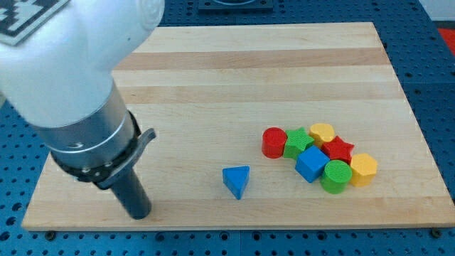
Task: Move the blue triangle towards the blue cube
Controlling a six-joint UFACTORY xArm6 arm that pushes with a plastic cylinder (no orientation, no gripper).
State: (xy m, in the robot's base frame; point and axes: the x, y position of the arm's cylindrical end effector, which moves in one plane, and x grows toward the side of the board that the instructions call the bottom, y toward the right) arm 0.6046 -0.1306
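Observation:
The blue triangle (237, 180) lies on the wooden board near the view's bottom, a little left of centre-right. The blue cube (311, 163) sits to its right, inside a tight cluster of blocks, about a hand's width away. My tip (140, 212) rests on the board at the view's bottom left, well to the left of the blue triangle and not touching any block. The arm's big white and grey body fills the view's top left.
Around the blue cube: a red cylinder (274, 142), a green star (299, 141), a yellow block (322, 133), a red star (339, 149), a green cylinder (335, 176) and a yellow hexagon (363, 169). The board's edge (234, 226) runs just below the triangle.

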